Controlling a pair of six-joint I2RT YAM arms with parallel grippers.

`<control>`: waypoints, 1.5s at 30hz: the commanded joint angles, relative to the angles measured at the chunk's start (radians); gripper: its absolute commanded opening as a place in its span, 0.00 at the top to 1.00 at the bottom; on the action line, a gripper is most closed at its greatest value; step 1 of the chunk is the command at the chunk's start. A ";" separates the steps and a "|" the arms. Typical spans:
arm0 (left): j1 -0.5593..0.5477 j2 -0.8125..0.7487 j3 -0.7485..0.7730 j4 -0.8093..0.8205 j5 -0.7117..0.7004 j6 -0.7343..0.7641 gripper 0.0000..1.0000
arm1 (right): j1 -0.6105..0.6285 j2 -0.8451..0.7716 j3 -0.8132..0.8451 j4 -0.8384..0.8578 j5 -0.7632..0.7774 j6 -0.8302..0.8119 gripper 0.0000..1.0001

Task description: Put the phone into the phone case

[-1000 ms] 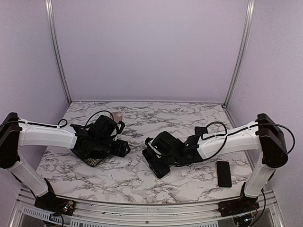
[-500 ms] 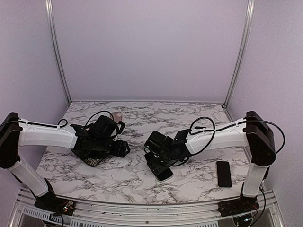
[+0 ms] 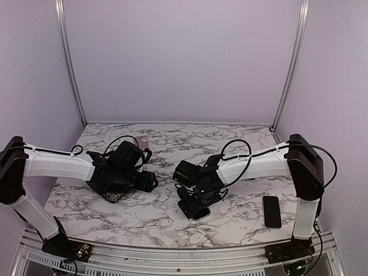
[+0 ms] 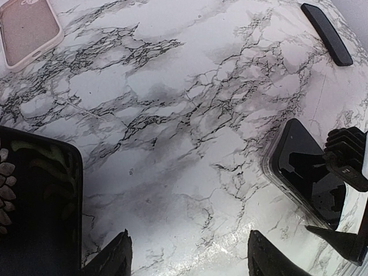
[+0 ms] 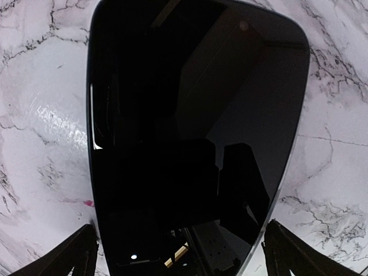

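Black phone [image 5: 195,132] flat, screen up, mid-table; pink case [image 4: 27,30] empty, well apart.

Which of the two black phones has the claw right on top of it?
The phone in the middle of the table, under the right claw. The other phone lies alone near the right edge, untouched.

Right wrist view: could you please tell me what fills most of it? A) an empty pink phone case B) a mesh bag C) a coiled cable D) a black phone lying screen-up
D: a glossy black phone lies flat on the marble table and spans the frame, with the fingers of the right gripper on either side of it.
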 commanded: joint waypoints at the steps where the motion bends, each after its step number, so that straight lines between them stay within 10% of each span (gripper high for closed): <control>1: 0.001 0.011 0.011 -0.034 0.009 0.006 0.31 | -0.024 0.040 0.018 0.006 -0.062 0.002 0.01; 16: 0.002 0.031 0.032 -0.030 0.022 0.006 0.30 | -0.026 0.008 -0.026 0.098 -0.083 -0.029 0.51; 22: 0.016 0.079 0.019 0.184 0.239 -0.040 0.14 | -0.020 -0.099 -0.127 0.274 -0.057 -0.043 0.63; 26: 0.043 0.157 -0.019 0.445 0.418 -0.182 0.03 | -0.016 -0.149 -0.205 0.371 -0.038 -0.053 0.65; 37: 0.041 0.341 0.078 0.531 0.541 -0.284 0.04 | -0.007 -0.194 -0.287 0.458 -0.003 -0.060 0.68; 45: 0.030 0.424 0.091 0.570 0.628 -0.332 0.28 | -0.003 -0.243 -0.344 0.543 0.023 -0.071 0.69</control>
